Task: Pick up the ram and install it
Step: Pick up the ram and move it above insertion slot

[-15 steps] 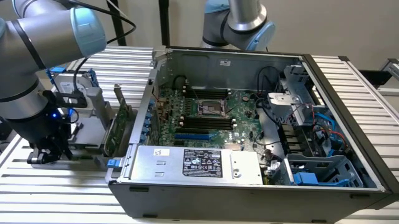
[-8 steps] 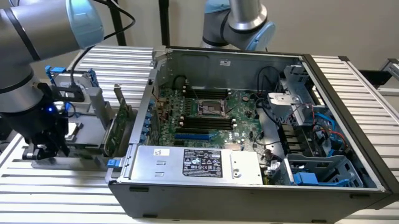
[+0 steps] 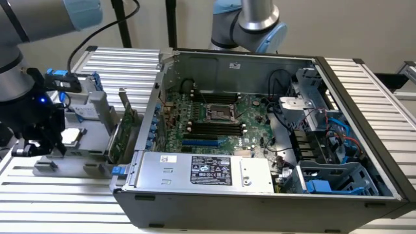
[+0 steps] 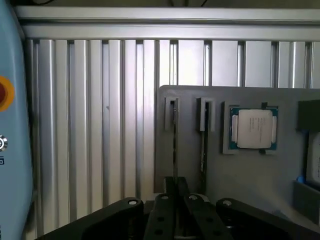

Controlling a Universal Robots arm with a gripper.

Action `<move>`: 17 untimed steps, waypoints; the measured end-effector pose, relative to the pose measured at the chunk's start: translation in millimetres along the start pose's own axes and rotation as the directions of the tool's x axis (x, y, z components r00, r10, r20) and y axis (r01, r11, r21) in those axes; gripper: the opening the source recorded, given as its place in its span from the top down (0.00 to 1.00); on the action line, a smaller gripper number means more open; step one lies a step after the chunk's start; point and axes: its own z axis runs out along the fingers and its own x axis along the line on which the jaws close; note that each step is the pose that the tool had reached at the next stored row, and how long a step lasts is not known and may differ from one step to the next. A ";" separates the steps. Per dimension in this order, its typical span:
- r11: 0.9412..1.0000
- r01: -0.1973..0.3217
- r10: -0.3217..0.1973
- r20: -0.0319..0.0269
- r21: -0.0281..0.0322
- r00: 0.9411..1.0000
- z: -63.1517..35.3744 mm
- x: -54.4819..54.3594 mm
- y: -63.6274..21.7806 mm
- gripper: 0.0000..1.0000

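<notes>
gripper [image 4: 175, 186] over the grey holder [image 4: 220, 170] on the slatted table [image 4: 100, 125], beside the open computer case [image 3: 260, 207]; jaws pinching the ram [image 4: 175, 135], which stands edge-up in a holder slot.

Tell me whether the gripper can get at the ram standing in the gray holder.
Probably yes. The gripper is lined up with the ram, which stands on edge in the gray holder, and nothing lies between them; the processor sits apart.
</notes>
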 end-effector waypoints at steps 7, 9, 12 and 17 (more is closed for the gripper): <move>1.000 0.000 0.000 0.000 0.000 1.000 -31.7 -0.3 -7.7 1.00; 1.000 0.000 0.000 0.000 0.000 1.000 -40.7 -0.4 -13.3 1.00; 1.000 0.000 0.000 0.000 0.000 1.000 -55.1 -0.6 -23.7 1.00; 1.000 0.000 0.000 0.000 0.000 1.000 -78.2 -0.9 -44.2 1.00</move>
